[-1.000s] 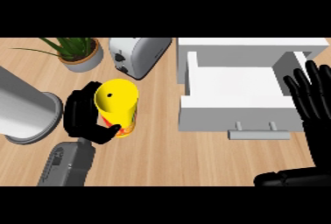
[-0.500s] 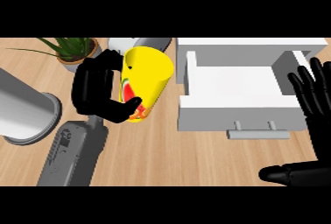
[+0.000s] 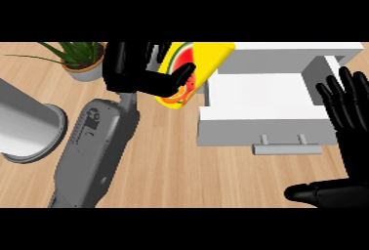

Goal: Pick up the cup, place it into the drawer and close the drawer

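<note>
My left hand [image 3: 137, 68] is curled round a yellow cup [image 3: 191, 68] with a red and orange fruit print, holding it tilted in the air above the counter. The cup's top end reaches over the left wall of the open white drawer [image 3: 259, 114]. The drawer is pulled out toward me, its inside bare and its grey handle [image 3: 286, 148] facing me. My right hand [image 3: 349, 112] rests open at the right edge, fingers up, beside the drawer's right side.
A potted plant [image 3: 83, 61] stands at the back left. A large grey metal cylinder [image 3: 25, 124] lies at the left edge. The wooden counter [image 3: 180, 176] stretches in front of the drawer.
My left arm has lifted the cup up and to the right, from the counter beside the toaster to the drawer's left wall. The cup has tilted over. The right hand has stayed still.
</note>
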`<state>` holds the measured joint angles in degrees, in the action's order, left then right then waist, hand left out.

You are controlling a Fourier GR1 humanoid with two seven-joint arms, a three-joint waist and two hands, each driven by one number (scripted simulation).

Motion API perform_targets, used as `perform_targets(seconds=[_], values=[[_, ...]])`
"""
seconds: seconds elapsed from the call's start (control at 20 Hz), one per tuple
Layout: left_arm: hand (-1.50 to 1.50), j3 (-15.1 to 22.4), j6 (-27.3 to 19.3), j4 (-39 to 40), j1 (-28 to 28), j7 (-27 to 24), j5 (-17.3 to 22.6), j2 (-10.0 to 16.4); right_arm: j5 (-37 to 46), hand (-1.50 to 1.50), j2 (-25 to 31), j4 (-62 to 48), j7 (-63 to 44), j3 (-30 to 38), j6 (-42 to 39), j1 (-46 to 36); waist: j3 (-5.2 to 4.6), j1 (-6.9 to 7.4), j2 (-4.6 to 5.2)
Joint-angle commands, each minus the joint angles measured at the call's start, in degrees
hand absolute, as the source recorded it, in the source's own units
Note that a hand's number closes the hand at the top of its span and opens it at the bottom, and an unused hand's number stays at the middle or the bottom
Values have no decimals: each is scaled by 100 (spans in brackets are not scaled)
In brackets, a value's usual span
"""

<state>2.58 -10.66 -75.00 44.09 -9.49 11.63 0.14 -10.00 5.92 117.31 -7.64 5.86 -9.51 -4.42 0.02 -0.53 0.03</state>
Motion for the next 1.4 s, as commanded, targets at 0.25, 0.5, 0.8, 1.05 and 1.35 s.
perform_targets(seconds=[0.25, 0.5, 0.8, 1.05, 1.35], values=[[150, 319, -533, 1231, 1217, 235, 38, -14, 3, -150, 63, 331, -408, -14, 105, -35, 0, -35, -1], [150, 407, -874, 2141, 1974, 100, 307, -14, -292, -150, 216, 165, -192, 273, -138, 40, 1, -84, 8], [150, 594, -975, 3299, 2272, -563, 782, -14, -170, -150, 130, 356, -491, 117, 94, -190, 0, -119, 24], [150, 871, -1041, 4182, 2887, -694, 1162, -14, 134, -150, -160, 244, -145, -249, 96, 135, 1, -185, 40], [150, 1774, -1258, 4762, 2914, -1084, 1826, -14, 119, -150, -66, -260, 13, -167, 32, -397, 4, -360, 93]])
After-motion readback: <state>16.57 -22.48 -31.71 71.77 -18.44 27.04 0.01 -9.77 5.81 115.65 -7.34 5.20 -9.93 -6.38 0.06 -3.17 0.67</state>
